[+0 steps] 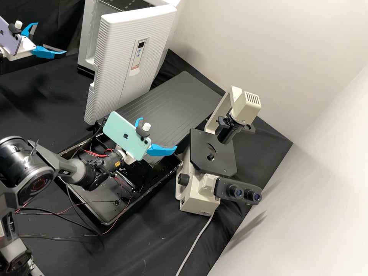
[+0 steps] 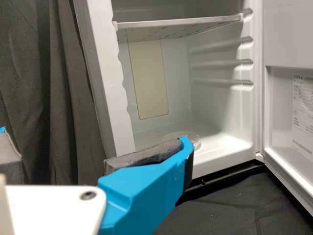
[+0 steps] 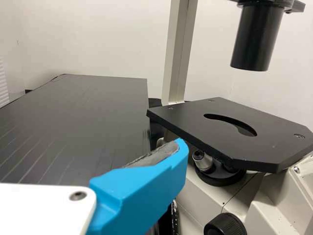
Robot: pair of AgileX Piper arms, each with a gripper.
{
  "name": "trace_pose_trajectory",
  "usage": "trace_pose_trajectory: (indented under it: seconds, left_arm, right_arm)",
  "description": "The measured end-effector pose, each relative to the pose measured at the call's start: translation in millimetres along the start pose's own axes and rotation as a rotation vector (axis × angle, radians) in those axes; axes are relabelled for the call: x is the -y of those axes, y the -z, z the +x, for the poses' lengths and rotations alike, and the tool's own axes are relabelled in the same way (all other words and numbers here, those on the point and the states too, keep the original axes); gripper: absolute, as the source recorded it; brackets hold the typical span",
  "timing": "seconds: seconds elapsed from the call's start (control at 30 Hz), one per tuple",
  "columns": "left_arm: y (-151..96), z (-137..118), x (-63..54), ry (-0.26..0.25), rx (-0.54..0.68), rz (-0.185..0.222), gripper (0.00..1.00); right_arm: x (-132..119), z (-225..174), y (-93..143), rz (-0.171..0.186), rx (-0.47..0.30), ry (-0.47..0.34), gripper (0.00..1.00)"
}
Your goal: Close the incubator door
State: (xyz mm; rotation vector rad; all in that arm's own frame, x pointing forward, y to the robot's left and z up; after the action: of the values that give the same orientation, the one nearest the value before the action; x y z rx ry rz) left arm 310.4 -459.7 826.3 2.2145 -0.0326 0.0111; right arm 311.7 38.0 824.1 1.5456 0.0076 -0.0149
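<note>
Incubator door (image 1: 128, 73) standing open, print on both faces.
Left to right over the counter (image 1: 42, 103): the left end effector (image 1: 51, 37) is wide, facing the open incubator (image 1: 87, 38), beside a lilac phone (image 1: 9, 36) with a logo; the door's long axis runs upright, its outer face, with display panel (image 1: 138, 55) and red lettering, turned toward the microscope side, its inner face carrying a printed sheet (image 2: 303, 112); the right end effector (image 1: 158, 133) is wide, near the microscope (image 1: 193, 202).
</note>
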Motion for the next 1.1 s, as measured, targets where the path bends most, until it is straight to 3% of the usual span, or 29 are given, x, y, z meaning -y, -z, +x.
trace_pose_trajectory:
  seconds: [0.37,0.63,1.1]
  left_arm:
    - [0.0,0.0,0.0,0.000,0.000,0.000,1.00]
    - [0.0,0.0,0.0,0.000,0.000,0.000,1.00]
    - [0.0,0.0,0.0,0.000,0.000,0.000,1.00]
  right_arm:
    - [-0.3,0.0,0.3,0.000,-0.003,-0.003,0.00]
    - [-8.9,5.3,8.5,0.000,-0.053,-0.055,0.00]
    - [-27.2,42.3,30.0,-0.121,-0.114,-0.152,0.00]
